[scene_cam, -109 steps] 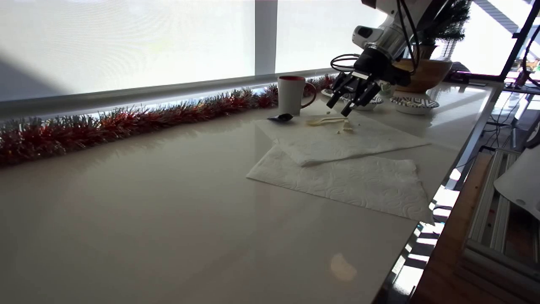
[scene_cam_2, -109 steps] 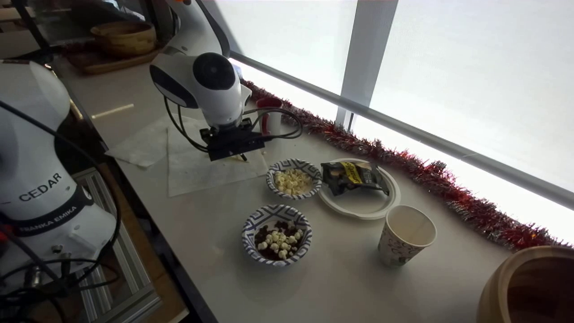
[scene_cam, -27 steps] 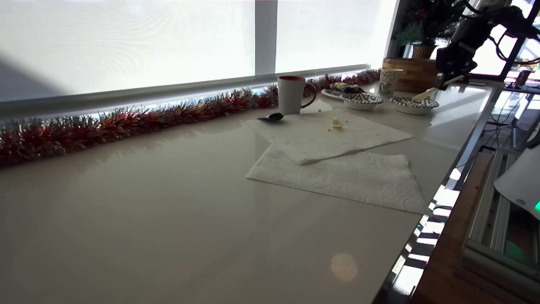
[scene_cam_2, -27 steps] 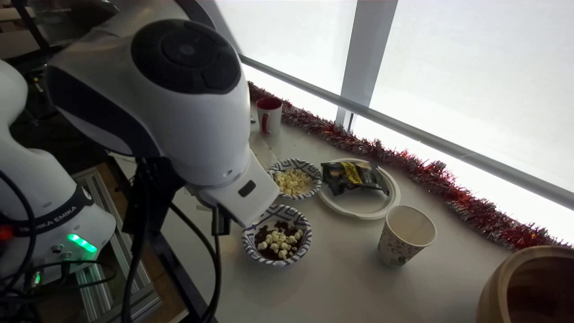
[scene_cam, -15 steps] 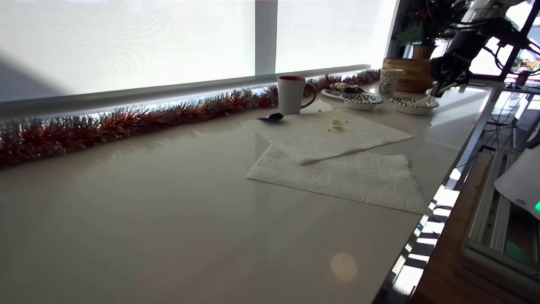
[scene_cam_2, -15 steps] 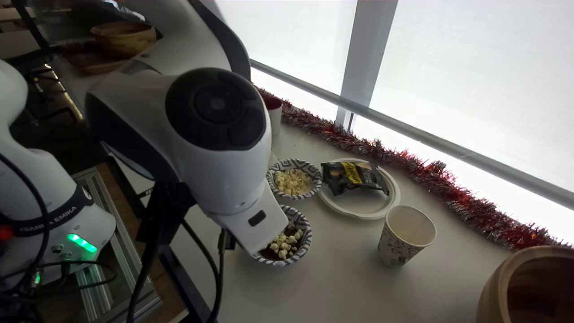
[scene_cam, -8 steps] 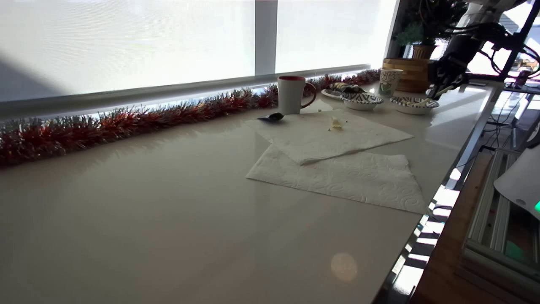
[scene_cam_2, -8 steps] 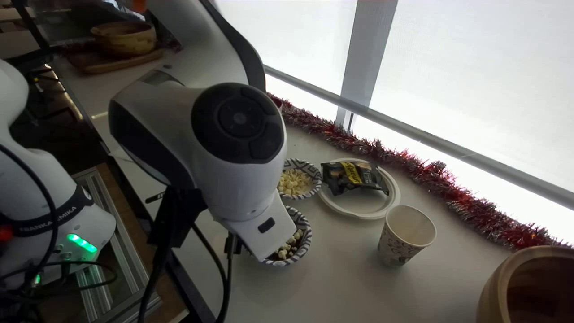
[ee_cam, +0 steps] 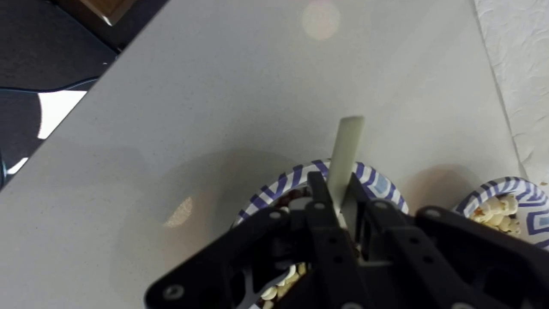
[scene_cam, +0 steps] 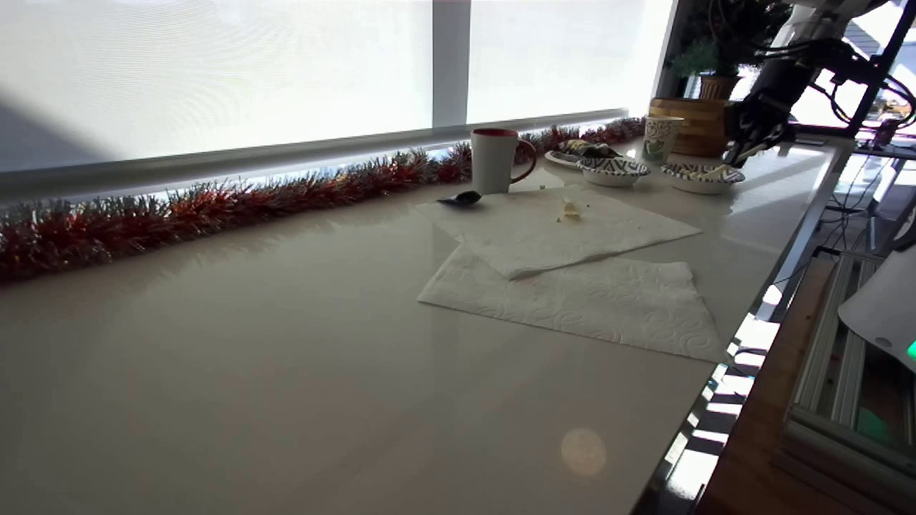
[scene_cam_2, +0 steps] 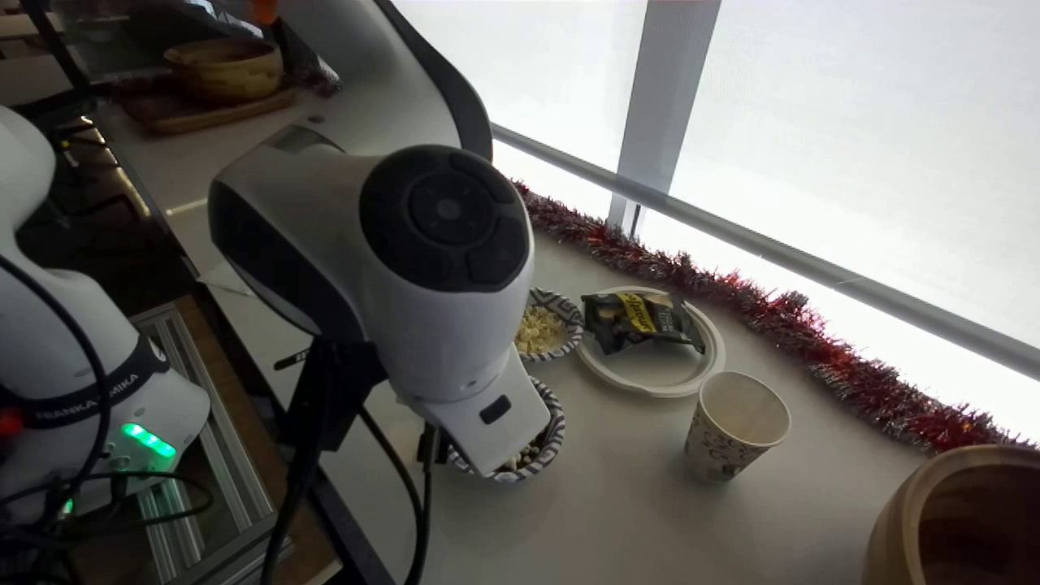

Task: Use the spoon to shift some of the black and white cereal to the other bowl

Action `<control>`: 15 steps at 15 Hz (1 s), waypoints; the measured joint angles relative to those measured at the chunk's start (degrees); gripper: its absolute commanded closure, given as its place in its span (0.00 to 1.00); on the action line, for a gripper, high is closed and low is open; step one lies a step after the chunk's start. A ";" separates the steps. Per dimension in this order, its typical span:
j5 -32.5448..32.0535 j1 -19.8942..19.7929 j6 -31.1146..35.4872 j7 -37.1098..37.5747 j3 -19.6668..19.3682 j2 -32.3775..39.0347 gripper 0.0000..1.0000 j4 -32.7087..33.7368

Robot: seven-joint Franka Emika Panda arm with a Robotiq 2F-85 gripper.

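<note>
Gripper (ee_cam: pixel 336 182), nearly closed, pinches spoon (ee_cam: pixel 348 133) over mixed bowl (ee_cam: pixel 270 193), nearer robot-side edge of counter (ee_cam: pixel 193 107). Slide shallow under cereal (scene_cam_2: pixel 526 453), level out, lift, cross to popcorn bowl (ee_cam: pixel 532 197).

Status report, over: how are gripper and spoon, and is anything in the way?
Gripper shut on spoon. Spoon tilted over black-and-white cereal bowl, load unclear. In the way: arm, hiding most of that bowl in an exterior view.
</note>
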 measured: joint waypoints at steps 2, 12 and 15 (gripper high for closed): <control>0.09 -0.31 0.89 -0.04 0.41 0.10 0.97 0.00; 1.47 -1.64 7.35 -1.94 3.01 1.57 0.97 -0.01; 2.86 -1.91 8.19 -3.68 3.51 1.57 0.97 -0.01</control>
